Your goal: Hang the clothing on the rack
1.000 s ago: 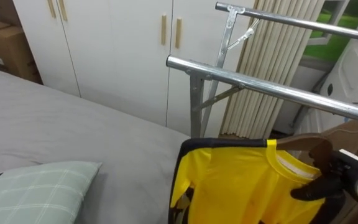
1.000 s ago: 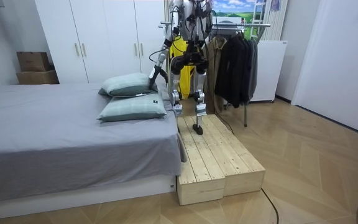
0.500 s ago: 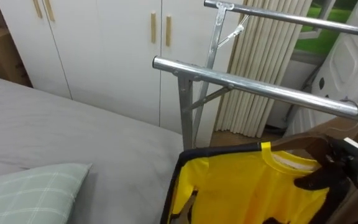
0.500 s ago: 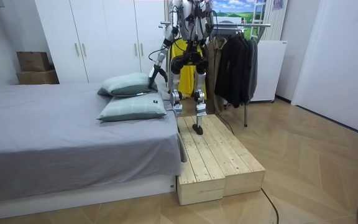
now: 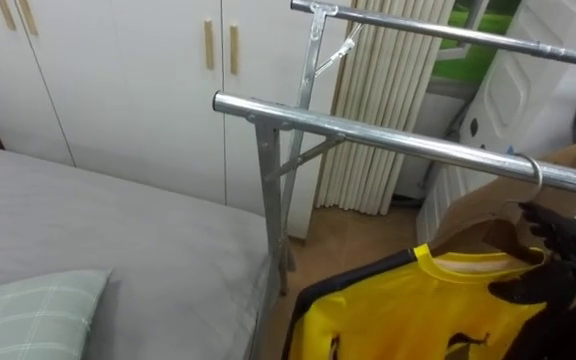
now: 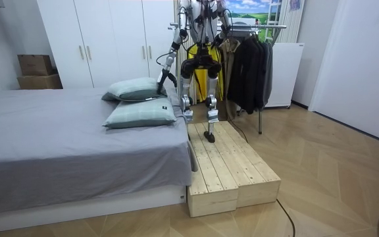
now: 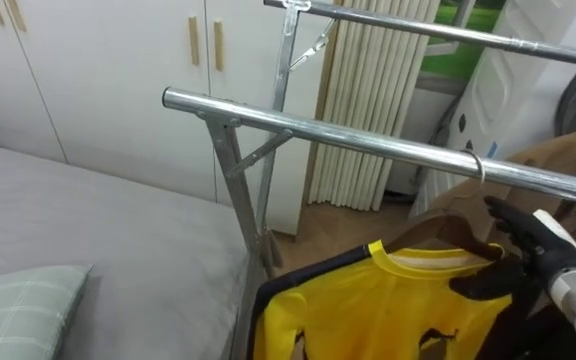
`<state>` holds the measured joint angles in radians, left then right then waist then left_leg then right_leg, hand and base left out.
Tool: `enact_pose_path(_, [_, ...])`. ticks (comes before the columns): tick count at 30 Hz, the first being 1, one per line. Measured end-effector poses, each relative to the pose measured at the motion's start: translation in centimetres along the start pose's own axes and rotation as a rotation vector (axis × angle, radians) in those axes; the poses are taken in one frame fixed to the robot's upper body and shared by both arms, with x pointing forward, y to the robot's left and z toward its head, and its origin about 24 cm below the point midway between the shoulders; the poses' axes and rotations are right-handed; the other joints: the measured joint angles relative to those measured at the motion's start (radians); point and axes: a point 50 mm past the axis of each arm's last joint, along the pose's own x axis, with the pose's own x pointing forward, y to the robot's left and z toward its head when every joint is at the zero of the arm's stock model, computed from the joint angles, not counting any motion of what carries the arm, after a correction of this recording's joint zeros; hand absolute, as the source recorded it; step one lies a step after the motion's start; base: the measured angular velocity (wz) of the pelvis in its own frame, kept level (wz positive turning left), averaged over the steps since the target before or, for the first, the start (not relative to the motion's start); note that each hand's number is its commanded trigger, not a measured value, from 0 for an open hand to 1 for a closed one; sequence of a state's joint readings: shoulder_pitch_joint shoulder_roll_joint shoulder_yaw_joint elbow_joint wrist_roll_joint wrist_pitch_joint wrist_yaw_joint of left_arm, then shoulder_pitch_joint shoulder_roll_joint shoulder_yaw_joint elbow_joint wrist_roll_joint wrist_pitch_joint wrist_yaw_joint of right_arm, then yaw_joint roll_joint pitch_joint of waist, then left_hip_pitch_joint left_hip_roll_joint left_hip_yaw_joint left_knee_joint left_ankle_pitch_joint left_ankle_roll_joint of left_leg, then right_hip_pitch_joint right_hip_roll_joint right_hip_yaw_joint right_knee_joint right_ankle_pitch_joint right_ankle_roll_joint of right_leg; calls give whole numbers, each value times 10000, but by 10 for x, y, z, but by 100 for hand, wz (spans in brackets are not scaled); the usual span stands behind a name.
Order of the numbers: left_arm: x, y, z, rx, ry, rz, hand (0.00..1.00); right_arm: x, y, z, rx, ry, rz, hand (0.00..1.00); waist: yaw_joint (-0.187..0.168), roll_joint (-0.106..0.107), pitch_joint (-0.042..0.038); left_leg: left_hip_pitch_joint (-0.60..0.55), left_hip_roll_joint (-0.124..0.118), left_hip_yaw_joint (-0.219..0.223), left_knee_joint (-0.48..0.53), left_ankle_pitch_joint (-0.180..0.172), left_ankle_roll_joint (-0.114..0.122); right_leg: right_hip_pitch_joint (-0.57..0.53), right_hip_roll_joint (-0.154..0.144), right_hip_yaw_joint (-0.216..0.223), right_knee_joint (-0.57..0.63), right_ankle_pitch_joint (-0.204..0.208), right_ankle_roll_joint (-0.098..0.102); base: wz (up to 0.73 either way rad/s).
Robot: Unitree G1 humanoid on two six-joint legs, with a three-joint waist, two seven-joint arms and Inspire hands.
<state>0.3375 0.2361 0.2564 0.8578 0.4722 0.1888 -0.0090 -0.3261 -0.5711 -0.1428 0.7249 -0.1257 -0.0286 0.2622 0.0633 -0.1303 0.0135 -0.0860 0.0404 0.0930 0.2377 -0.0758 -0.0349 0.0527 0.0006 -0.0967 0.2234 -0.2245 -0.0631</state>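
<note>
The right robot hand [image 7: 520,255] is open beside the wooden hanger [image 7: 434,228] carrying the yellow shirt [image 7: 368,310], its hook over the front metal rail [image 7: 318,132] beside the bed [image 7: 88,220], while the left robot hand [image 6: 160,83] hangs by the pillows [image 6: 140,113], also open; the shirt's dark print is unreadable.

Wooden hanger [image 7: 430,230] seemingly mostly under yellow shirt [image 7: 368,310]; hem off-frame.

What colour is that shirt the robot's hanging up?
The shirt on the hanger is yellow with black trim; clearest in the right eye view.
</note>
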Motion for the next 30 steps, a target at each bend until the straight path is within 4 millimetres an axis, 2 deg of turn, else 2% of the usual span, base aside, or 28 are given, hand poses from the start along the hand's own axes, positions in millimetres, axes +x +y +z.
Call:
enact_pose_path(5, [0,0,0,-25,9,-3,0,-6,1,-12,54,296,13,0,-33,7,-2,1,1,5,14,-10,9,14,0,1,-16,9,8,0])
enact_pose_path(9, [0,0,0,-70,1,-7,0,-14,4,-30,65,792,103,0,-97,56,-19,2,27,96,21,-52,10,-17,-1,68,-20,8,9,-6])
enact_pose_path(17, [-1,-2,-7,-95,107,-74,0,-47,6,-84,709,2280,-217,0,-493,167,-10,65,19,108,6,-77,11,37,2,130,-57,8,9,-3])
enact_pose_path(21, [-2,-5,-6,-439,-62,-176,0,-62,19,-107,849,3033,-85,0,-624,241,-1,155,48,268,-4,-78,12,51,4,274,-43,7,10,-11])
enact_pose_path(25, [-2,-5,-1,-423,-589,-166,0,-73,41,-123,1290,3355,265,0,-821,277,19,168,54,395,-1,-97,40,11,9,420,-26,7,10,-7])
enact_pose_path(28, [-2,-5,2,-424,-873,-164,0,-83,49,-133,1436,3692,382,0,-908,316,31,185,63,460,0,-157,49,-6,8,490,-23,6,13,-8])
enact_pose_path(30, [-2,-6,4,-460,-1040,-180,0,-93,59,-143,1759,3954,345,0,-927,331,43,248,73,600,-27,-188,61,-20,15,681,-27,-33,76,-19])
